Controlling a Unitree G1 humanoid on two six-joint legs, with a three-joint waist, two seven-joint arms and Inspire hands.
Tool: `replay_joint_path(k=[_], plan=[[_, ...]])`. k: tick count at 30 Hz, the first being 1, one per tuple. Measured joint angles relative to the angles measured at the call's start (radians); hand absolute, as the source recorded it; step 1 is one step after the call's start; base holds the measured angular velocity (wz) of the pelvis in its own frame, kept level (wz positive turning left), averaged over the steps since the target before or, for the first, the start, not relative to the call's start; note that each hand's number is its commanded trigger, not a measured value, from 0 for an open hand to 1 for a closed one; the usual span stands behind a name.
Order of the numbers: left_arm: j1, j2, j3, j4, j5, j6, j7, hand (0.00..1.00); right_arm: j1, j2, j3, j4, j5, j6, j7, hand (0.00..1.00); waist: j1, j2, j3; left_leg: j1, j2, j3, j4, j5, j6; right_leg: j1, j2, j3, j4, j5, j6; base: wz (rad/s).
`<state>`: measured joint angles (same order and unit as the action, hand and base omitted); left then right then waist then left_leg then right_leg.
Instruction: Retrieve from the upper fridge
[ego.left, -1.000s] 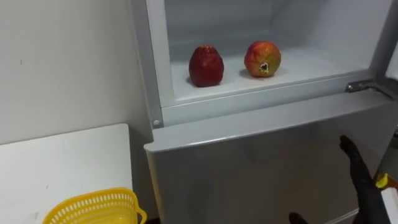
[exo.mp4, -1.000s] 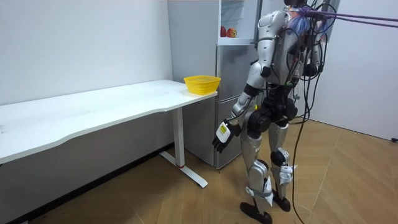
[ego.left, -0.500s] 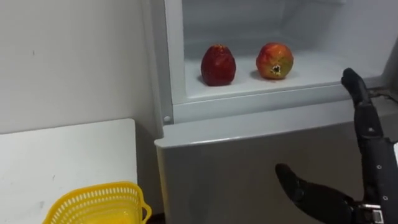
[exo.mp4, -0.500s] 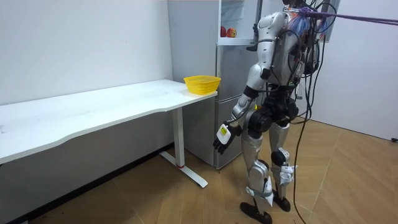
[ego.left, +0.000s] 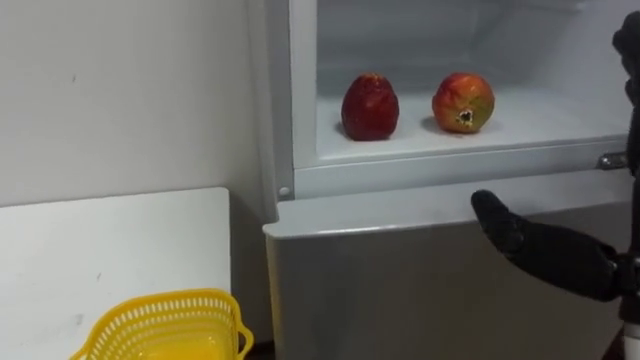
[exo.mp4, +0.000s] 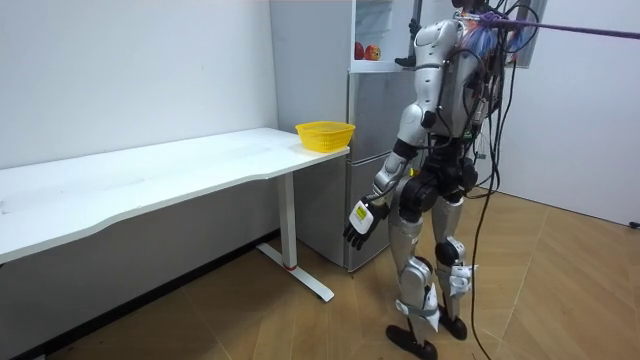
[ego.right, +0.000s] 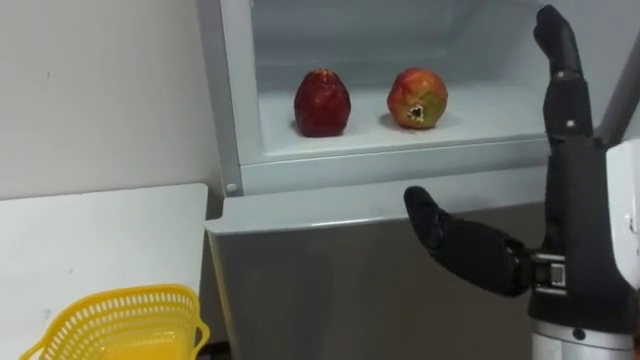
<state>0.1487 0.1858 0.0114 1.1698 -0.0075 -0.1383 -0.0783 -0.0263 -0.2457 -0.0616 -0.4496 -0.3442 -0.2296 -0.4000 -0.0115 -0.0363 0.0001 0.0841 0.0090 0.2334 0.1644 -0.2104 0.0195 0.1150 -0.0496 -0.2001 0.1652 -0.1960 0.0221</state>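
Observation:
Two fruits lie on the white shelf (ego.left: 500, 125) of the open upper fridge: a dark red one (ego.left: 370, 106) on the left and a red-yellow one (ego.left: 463, 101) to its right. My right hand (ego.right: 578, 235) is raised in front of the fridge at the right. It is open, with straight fingers (ego.right: 556, 45) pointing up and the thumb (ego.right: 450, 240) stretched left below the shelf's edge. It touches neither fruit. In the room view my left hand (exo.mp4: 358, 220) hangs open by my thigh, and I stand facing the fridge.
A yellow mesh basket (ego.left: 165, 325) stands on the end of the white table (ego.left: 110, 240), left of the fridge. The shut lower fridge door (ego.left: 400, 285) is below the shelf. A hinge bracket (ego.left: 612, 159) sticks out at the shelf's right end.
My right hand has risen from the lower right to the height of the fridge opening. The whole eye view has shifted, so the fruits sit further right in it.

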Motion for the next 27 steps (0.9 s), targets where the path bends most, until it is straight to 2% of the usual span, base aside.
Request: replay_joint_path(k=[5,7,10,17,23,27], plan=[[-0.002,0.001,0.006,0.000,0.001,0.002,-0.001,0.00,-0.056,-0.017,0.001,0.022,0.070,0.001,0.005,0.00,0.018,-0.003,0.0072,-0.004,-0.002,-0.020,0.004,0.000,0.000,0.006,-0.002,-0.030,0.001,0.000,0.000,0.06],[-0.002,0.001,0.006,-0.003,0.002,0.003,-0.003,0.00,-0.085,-0.017,0.001,0.044,0.102,0.002,0.012,0.00,0.019,-0.003,0.0070,-0.005,-0.001,-0.030,0.004,0.001,0.001,0.010,-0.004,-0.053,0.003,0.000,0.000,0.12],[-0.002,0.001,0.013,-0.003,0.002,0.004,-0.003,0.00,-0.111,-0.017,0.001,0.060,0.132,0.003,0.028,0.00,0.022,-0.002,0.0070,-0.009,0.004,-0.043,0.004,0.002,0.000,0.013,-0.005,-0.064,0.003,0.000,0.000,0.11],[-0.004,0.000,0.025,-0.011,0.029,0.010,-0.004,0.00,-0.149,-0.017,0.002,0.094,0.142,0.016,0.057,0.00,0.046,-0.002,0.0056,-0.010,-0.004,-0.044,0.006,0.004,0.000,0.009,-0.004,-0.066,0.003,0.000,0.000,0.01],[-0.006,0.000,0.027,-0.027,0.053,0.026,-0.003,0.00,-0.197,-0.017,0.002,0.126,0.145,0.056,0.097,0.00,0.054,-0.004,0.0044,-0.004,-0.005,-0.047,0.006,0.006,0.000,0.011,-0.005,-0.068,0.003,0.000,0.000,0.00],[-0.013,0.000,0.024,-0.026,0.060,0.030,-0.003,0.00,-0.240,-0.017,0.002,0.167,0.184,0.059,0.097,0.00,0.056,-0.005,0.0044,-0.002,-0.005,-0.048,0.006,0.006,0.001,0.015,-0.007,-0.077,0.003,0.000,0.000,0.00]])
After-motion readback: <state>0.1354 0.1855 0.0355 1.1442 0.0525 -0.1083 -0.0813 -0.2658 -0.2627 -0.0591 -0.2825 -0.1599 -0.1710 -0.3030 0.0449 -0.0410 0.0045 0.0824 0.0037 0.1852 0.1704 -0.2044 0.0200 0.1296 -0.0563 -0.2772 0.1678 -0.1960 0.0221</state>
